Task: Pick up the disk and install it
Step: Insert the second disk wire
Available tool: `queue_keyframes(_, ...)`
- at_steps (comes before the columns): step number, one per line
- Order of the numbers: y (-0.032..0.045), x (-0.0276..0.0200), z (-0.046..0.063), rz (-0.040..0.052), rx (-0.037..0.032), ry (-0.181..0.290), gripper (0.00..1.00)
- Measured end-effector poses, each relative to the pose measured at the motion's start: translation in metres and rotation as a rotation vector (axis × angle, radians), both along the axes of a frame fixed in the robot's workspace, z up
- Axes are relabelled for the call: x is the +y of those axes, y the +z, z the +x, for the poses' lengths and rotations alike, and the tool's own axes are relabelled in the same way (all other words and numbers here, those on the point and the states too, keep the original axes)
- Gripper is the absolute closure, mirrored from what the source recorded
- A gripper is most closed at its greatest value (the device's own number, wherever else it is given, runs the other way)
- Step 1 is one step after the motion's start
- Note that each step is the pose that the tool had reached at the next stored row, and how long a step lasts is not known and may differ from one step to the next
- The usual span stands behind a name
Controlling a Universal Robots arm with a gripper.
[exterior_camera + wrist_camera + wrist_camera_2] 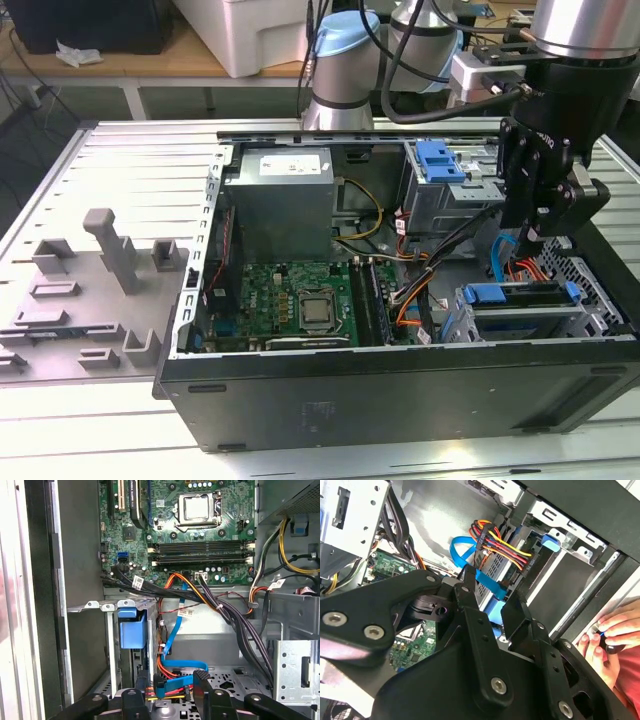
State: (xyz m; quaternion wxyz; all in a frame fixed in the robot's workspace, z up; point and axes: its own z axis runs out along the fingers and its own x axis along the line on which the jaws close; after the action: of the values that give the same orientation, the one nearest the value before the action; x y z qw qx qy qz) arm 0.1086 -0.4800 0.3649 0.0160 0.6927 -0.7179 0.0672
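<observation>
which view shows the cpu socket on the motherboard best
The first wrist view: the cpu socket faces the camera square-on, its metal frame unobstructed among the surrounding board parts. In the exterior view the socket appears smaller and at a slant inside the open case. In the second wrist view the claw blocks most of the green board.

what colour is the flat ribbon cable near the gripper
Blue, clearest in the second wrist view: flat cable.
</observation>
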Motion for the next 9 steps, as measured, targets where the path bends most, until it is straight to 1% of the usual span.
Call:
queue_keyframes(1,0.0,0.0,0.0,-0.0003,0.0,0.0,0.52)
queue_keyframes(2,0.0,0.0,0.0,-0.0007,0.0,0.0,0.6)
queue_keyframes(3,0.0,0.0,0.0,-0.0011,0.0,0.0,0.6)
queue_keyframes(6,0.0,0.0,0.0,-0.0019,-0.0001,0.0,0.78)
queue_keyframes(7,0.0,0.0,0.0,-0.0021,0.0,0.0,0.78)
queue_keyframes(8,0.0,0.0,0.0,-0.0023,0.0,0.0,0.84)
queue_keyframes(9,0.0,0.0,0.0,-0.0026,-0.0001,0.0,0.84)
